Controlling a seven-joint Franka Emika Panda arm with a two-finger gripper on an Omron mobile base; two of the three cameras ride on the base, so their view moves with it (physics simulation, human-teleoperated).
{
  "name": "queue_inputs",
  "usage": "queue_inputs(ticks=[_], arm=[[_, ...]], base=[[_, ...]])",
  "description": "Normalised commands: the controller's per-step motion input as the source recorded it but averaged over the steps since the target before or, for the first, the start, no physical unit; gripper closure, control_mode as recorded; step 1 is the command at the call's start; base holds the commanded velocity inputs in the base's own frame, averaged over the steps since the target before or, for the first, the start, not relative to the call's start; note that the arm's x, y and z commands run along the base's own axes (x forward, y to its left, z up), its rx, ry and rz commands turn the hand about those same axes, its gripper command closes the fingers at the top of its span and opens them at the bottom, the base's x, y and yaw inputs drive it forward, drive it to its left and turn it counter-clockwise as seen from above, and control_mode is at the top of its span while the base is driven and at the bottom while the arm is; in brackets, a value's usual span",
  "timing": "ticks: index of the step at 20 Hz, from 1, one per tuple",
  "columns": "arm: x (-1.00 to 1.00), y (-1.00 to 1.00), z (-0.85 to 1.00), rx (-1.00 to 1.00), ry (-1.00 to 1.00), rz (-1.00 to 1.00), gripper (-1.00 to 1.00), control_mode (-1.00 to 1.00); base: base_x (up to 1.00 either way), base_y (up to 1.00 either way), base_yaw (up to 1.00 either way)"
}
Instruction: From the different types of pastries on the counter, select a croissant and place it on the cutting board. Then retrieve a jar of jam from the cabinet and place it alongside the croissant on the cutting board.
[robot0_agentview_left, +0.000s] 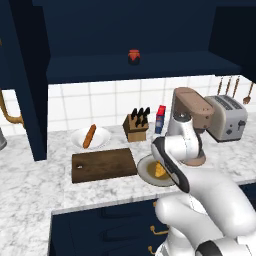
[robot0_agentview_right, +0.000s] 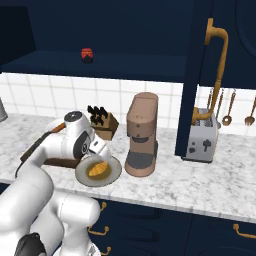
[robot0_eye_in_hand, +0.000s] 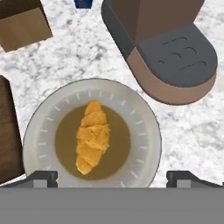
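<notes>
Croissant (robot0_eye_in_hand: 92, 137): lay centred in brown well of round plate (robot0_eye_in_hand: 144, 131), clear plate surface on all sides, long axis running top to bottom in hand view. Gripper (robot0_eye_in_hand: 112, 177) hovered directly above, fingers spread wide, holding nothing. Cutting board (robot0_agentview_left: 103, 164) just beside plate. Coffee machine (robot0_agentview_right: 141, 134) base near opposite rim. Jar of jam (robot0_agentview_left: 134, 56) sat on cabinet (robot0_agentview_left: 145, 67) shelf.

Left base view: from behind the arm's left, looking forward and down across the counter (robot0_agentview_left: 30, 185). Right base view: from behind its right, same stretch. Hand view: close, straight down. Shared by all three: the plate (robot0_agentview_left: 145, 172) (robot0_agentview_right: 114, 172) (robot0_eye_in_hand: 146, 131) beside the coffee machine (robot0_agentview_left: 192, 107) (robot0_agentview_right: 142, 125) (robot0_eye_in_hand: 175, 57).
</notes>
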Motion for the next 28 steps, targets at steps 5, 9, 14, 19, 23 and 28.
queue_inputs(ticks=[5, 9, 14, 19, 23, 28], arm=[[0.11, 0.0, -0.54, 0.0, 0.0, -0.04, -1.0, -1.0], [0.44, 0.0, -0.25, 0.01, 0.01, -0.02, -1.0, -1.0], [0.27, 0.0, -0.36, 0.01, 0.05, 0.0, -1.0, -1.0], [0.07, 0.0, -0.38, 0.0, 0.04, 0.0, -1.0, -1.0], [0.13, 0.0, -0.25, 0.0, 0.03, 0.0, -1.0, -1.0], [0.24, 0.08, -0.34, 0.0, 0.05, 0.0, -1.0, -1.0]], base=[[0.0, 0.0, 0.0], [0.0, 0.0, 0.0], [0.0, 0.0, 0.0], [0.0, 0.0, 0.0], [0.0, 0.0, 0.0], [0.0, 0.0, 0.0]])
